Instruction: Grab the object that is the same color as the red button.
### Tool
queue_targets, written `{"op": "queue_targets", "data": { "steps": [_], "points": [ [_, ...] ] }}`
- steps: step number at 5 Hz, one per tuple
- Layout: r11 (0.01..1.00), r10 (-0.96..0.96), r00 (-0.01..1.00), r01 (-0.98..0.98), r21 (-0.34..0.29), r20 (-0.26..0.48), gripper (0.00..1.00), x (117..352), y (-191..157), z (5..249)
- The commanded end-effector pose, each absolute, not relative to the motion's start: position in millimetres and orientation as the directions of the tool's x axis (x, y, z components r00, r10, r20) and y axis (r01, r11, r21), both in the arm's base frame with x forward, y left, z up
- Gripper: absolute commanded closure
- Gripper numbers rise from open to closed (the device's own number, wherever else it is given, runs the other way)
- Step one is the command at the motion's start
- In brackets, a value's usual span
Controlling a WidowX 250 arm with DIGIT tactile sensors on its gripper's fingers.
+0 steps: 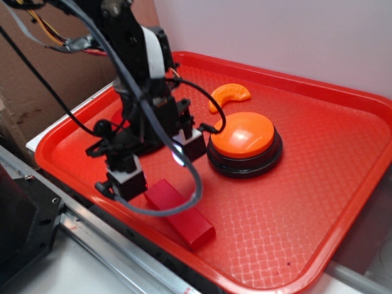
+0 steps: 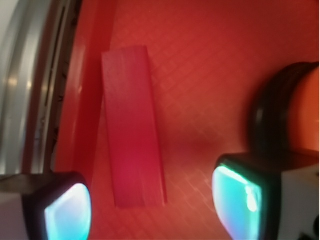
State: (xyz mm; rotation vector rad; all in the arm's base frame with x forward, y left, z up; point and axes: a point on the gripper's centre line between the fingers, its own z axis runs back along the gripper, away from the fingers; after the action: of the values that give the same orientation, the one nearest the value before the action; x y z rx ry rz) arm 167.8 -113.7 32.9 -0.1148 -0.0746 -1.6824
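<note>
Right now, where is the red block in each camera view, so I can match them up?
Exterior: the red block lies near the tray's front edge, lower centre, just under the open gripper.
Wrist: it runs lengthwise left of centre, between the fingers, nearer the left one.
Shared landmark: the orange button, right of the block in both views.

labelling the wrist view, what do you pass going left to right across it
metal rail → raised tray rim → red rectangular block → bare tray floor → black base of the orange button. The gripper is open, its fingers on either side of the block's near end.
</note>
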Motion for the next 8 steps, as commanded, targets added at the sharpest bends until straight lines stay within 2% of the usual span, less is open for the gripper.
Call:
{"op": "queue_targets", "data": {
  "steps": [1, 4, 7, 8],
  "points": [
    [-0.074, -0.992, -0.069, 0.996, -0.045, 0.101, 0.00, 162, -111, 11],
    [0.009, -0.998, 0.012, 0.999, -0.045, 0.065, 0.00, 175, -100, -5],
    [0.036, -0.998, 0.034, 0.999, 0.021, 0.057, 0.00, 195, -97, 2],
    [-0.009, -0.999, -0.009, 1.000, 0.004, 0.049, 1.00, 190, -101, -3]
  ]
}}
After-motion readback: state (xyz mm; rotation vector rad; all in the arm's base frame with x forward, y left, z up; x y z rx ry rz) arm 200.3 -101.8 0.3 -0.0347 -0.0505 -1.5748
